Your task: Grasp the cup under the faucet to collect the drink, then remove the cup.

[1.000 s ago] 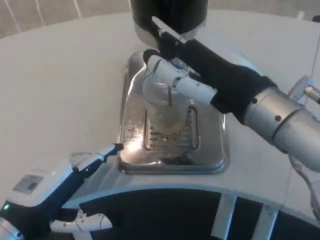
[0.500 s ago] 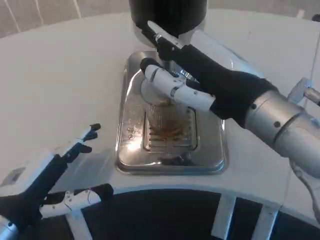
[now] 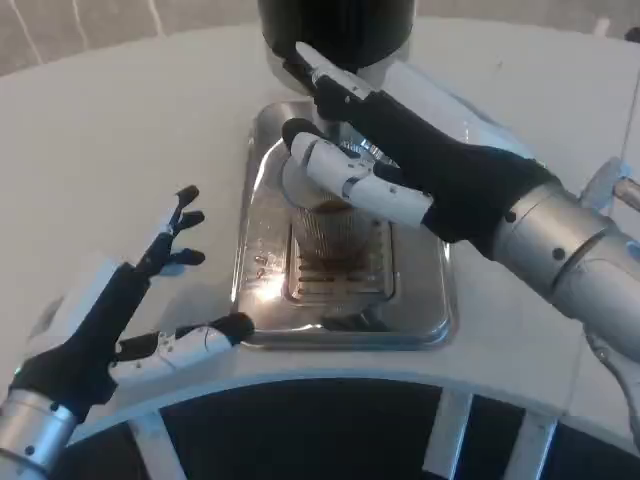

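A clear ribbed cup (image 3: 327,228) with brown drink in its bottom stands on the slotted grate of a shiny steel drip tray (image 3: 262,260), below the black dispenser (image 3: 335,25) at the top. My right hand (image 3: 385,150) reaches in from the right and is held open high above the cup, at the dispenser's front, white thumb hiding part of the cup's rim. My left hand (image 3: 130,305) hovers over the white table left of the tray, fingers spread and holding nothing.
The white round table (image 3: 120,150) stretches to the left and behind. Its front edge curves just below the tray, with dark floor and white legs (image 3: 445,430) beyond. My right silver forearm (image 3: 570,250) crosses the right side.
My left hand has risen and turned, its fingers spreading, moving up beside the tray's left edge. My right hand has barely moved above the cup, which now holds brown drink.
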